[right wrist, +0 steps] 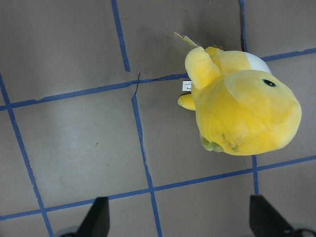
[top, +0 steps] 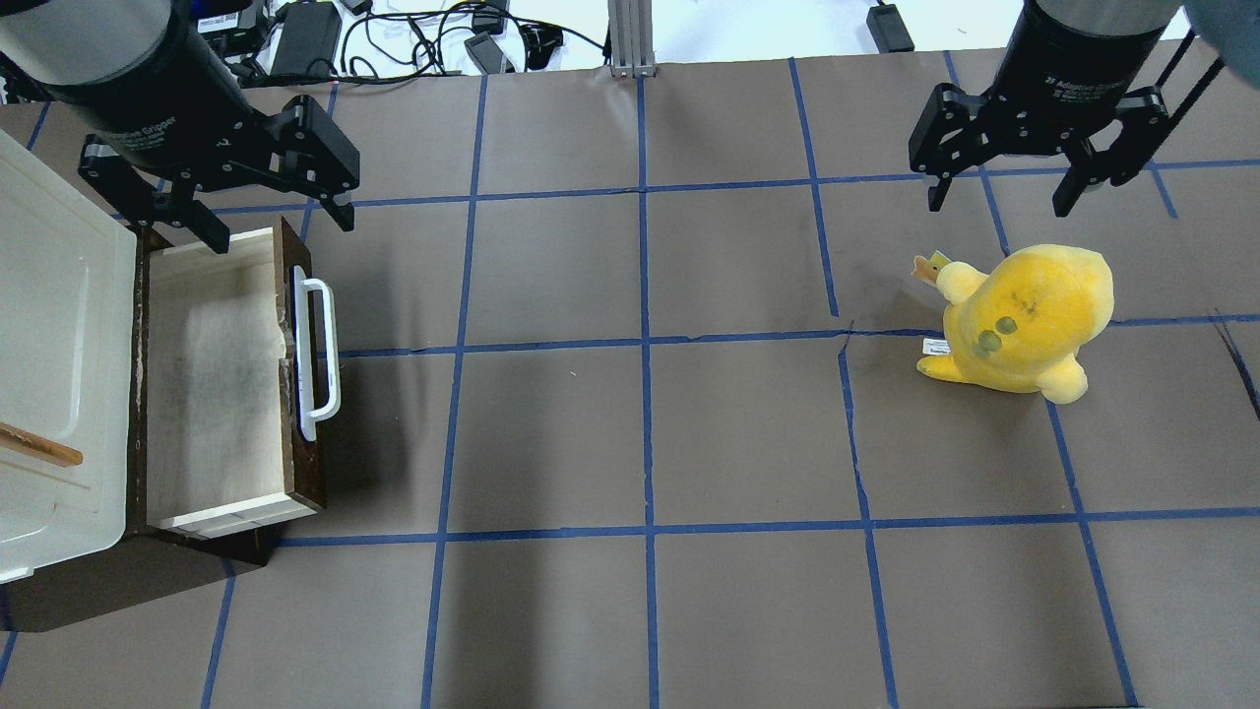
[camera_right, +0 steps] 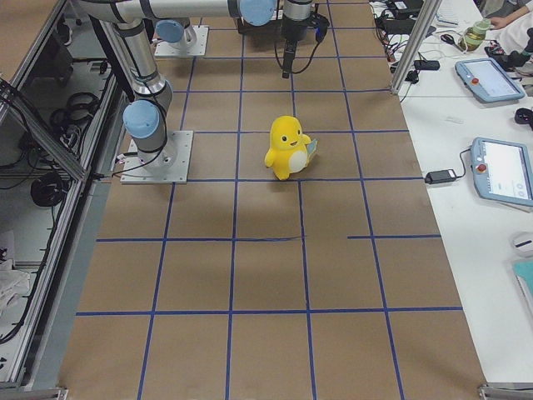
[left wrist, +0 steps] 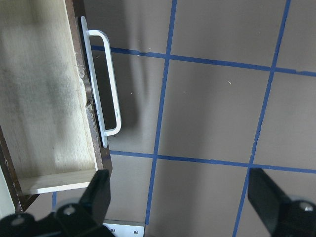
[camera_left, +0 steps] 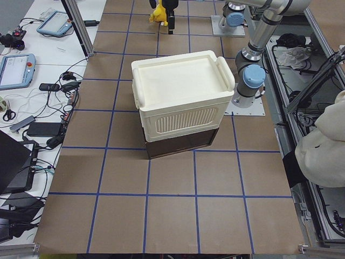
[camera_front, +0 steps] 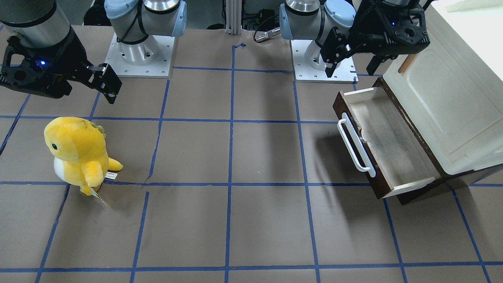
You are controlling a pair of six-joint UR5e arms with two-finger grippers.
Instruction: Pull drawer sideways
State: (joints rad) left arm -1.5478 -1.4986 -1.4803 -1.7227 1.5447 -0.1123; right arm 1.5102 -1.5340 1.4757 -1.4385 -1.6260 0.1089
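The drawer (camera_front: 393, 149) stands pulled out from the dark base under the cream cabinet (camera_front: 444, 102). It has a dark brown front, a white bar handle (camera_front: 355, 143) and a worn pale inside. It also shows in the overhead view (top: 212, 384) and the left wrist view (left wrist: 44, 98). My left gripper (top: 276, 217) is open and empty. It hovers above one end of the drawer front, clear of the handle (top: 317, 354). My right gripper (top: 1002, 195) is open and empty, high above the table on the other side.
A yellow plush dinosaur (top: 1024, 320) stands on the brown, blue-taped table under my right gripper, also in the right wrist view (right wrist: 242, 108). The cabinet door carries a small wooden handle (top: 39, 448). Both arm bases (camera_front: 139, 55) stand at the table's robot side.
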